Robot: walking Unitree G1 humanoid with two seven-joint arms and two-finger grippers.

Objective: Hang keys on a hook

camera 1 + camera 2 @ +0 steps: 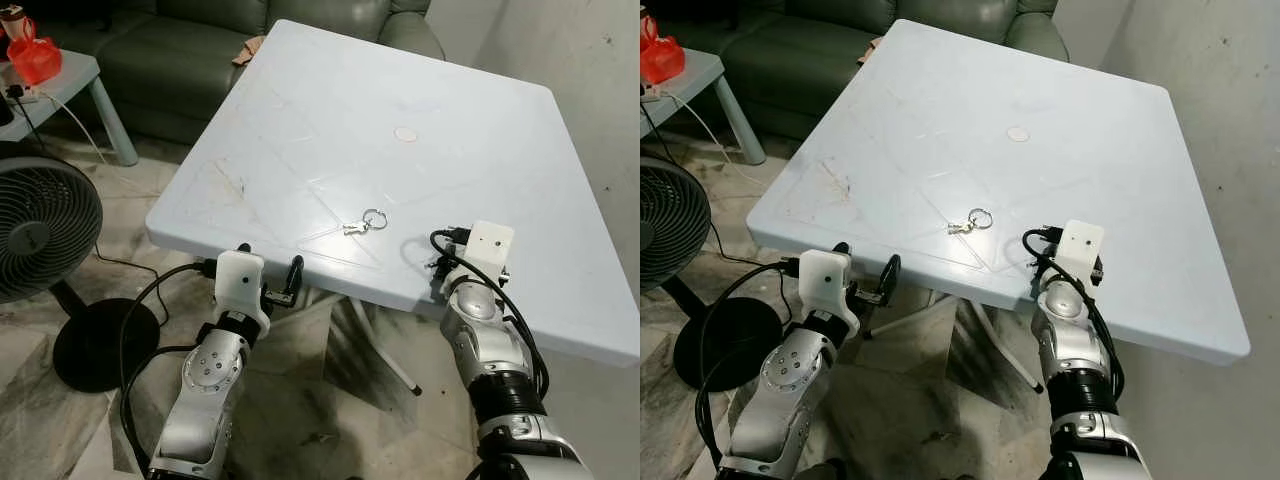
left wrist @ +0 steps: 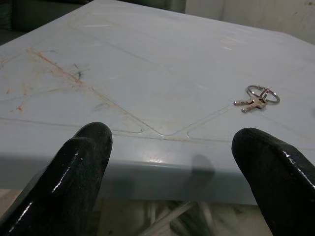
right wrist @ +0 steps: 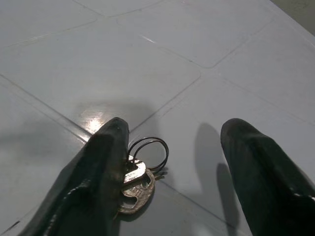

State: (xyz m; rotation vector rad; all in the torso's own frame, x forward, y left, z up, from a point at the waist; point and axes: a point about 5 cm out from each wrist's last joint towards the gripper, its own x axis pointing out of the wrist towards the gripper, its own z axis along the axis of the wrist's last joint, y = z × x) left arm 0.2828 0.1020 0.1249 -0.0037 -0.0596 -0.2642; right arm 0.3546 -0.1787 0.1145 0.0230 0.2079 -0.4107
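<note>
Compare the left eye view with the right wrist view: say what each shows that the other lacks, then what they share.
Left eye view alone: the sofa, the fan, a side table, the left gripper at the table edge. Right wrist view alone: a close look along the right gripper, jaws open, beside the keys. Shared: keys and tabletop.

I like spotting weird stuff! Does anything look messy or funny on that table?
The table has reddish-brown streaks and smudges near its left front corner. Otherwise just the keys lie flat near the front edge, with the open right gripper to the right of them.
</note>
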